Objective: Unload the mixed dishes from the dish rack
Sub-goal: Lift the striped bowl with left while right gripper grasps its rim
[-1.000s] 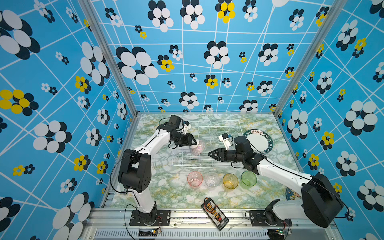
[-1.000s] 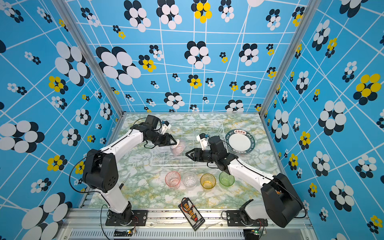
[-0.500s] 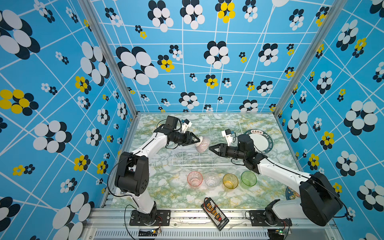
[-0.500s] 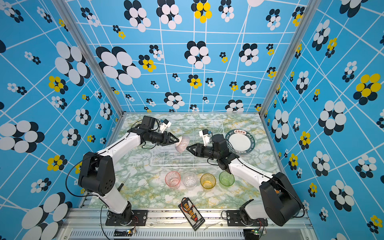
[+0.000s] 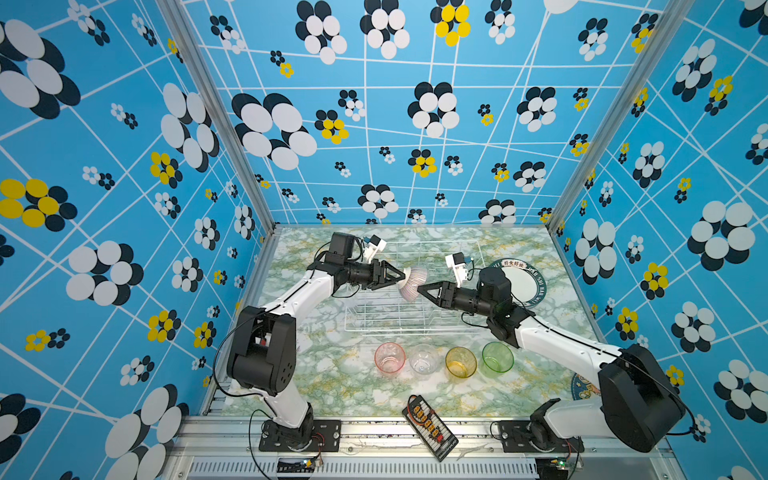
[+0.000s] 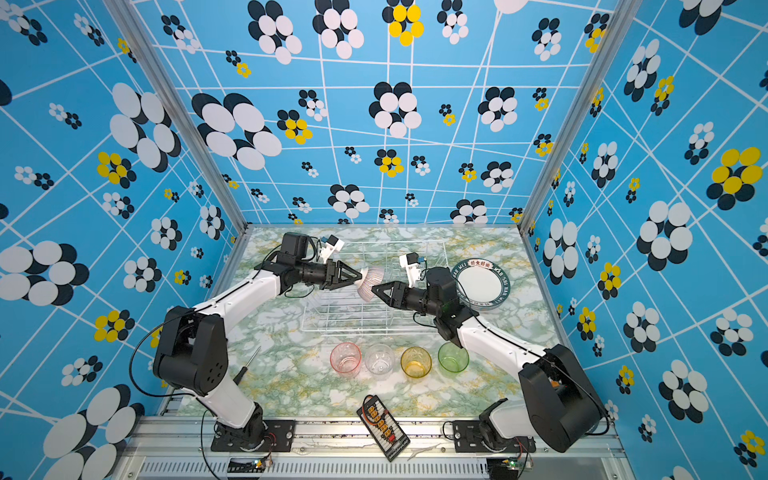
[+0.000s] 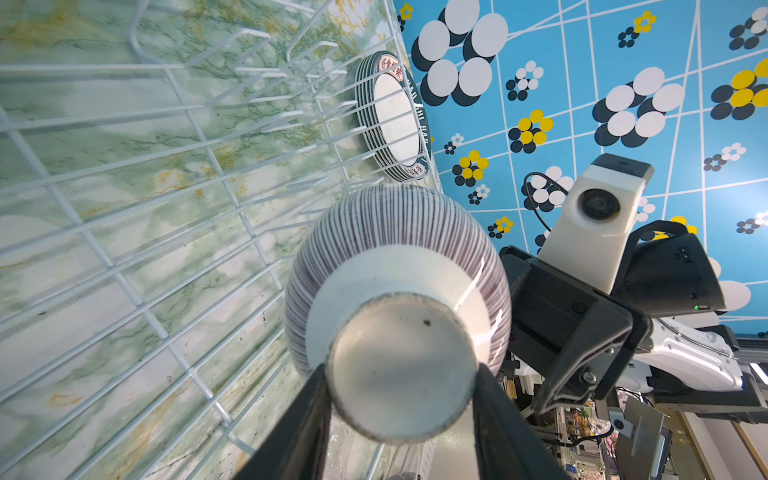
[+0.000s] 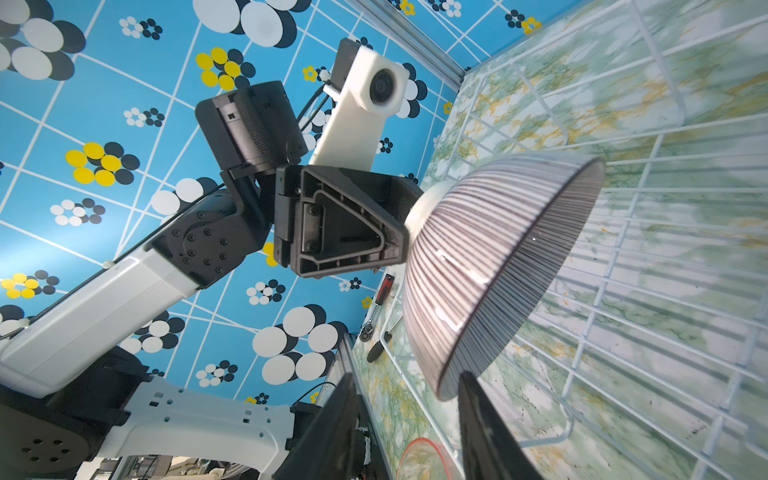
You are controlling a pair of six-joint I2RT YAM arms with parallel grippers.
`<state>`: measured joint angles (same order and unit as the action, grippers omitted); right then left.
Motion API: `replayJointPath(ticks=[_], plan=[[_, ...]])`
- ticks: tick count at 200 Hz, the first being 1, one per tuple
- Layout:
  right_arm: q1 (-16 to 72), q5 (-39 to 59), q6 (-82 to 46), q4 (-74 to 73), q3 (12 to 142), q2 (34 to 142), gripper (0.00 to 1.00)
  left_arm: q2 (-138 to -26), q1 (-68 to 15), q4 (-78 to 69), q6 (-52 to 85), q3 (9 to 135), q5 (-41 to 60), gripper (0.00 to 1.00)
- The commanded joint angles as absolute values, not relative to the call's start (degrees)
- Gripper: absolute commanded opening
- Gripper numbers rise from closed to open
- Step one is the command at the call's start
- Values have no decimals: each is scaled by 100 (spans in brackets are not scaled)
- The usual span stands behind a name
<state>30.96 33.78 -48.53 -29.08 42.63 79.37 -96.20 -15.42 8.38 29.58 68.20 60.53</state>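
Observation:
The small purple-striped bowl (image 5: 412, 281) (image 6: 372, 282) hangs on its side above the white wire dish rack (image 5: 415, 329) (image 6: 353, 329). My left gripper (image 5: 401, 275) (image 7: 399, 374) is shut on the bowl's white foot. My right gripper (image 5: 419, 289) (image 8: 405, 399) is open, and its two fingers straddle the bowl's rim (image 8: 446, 388) with a gap on one side. Beside the rack, a stack of white plates with dark green rims (image 5: 519, 283) (image 7: 395, 116) lies on the table. Pink (image 5: 390, 358), clear (image 5: 423, 360), yellow (image 5: 460, 362) and green (image 5: 497, 357) tumblers stand in a row in front of the rack.
A small black board with orange connectors (image 5: 430, 422) lies at the front edge. A round blue mat (image 5: 582, 386) shows partly behind the right arm. A screwdriver (image 6: 245, 368) lies at the front left of the marble table. Patterned blue walls close in three sides.
My left gripper has lifted the bowl out of the rack and swung it toward the middle. My right gripper has come up to the bowl's rim and its jaws have narrowed.

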Motion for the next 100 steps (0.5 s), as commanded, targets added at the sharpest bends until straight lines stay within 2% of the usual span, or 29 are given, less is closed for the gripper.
replayJointPath(ticks=[1,100], plan=[[3050,3393,-4969,-3318,4193,7980,41,-9290,-1604,207,3245,6712,6496,47],[3050,3403,-5470,-4257,4212,8297,32,-9343,-1842,-7,3417,6765,6470,47]])
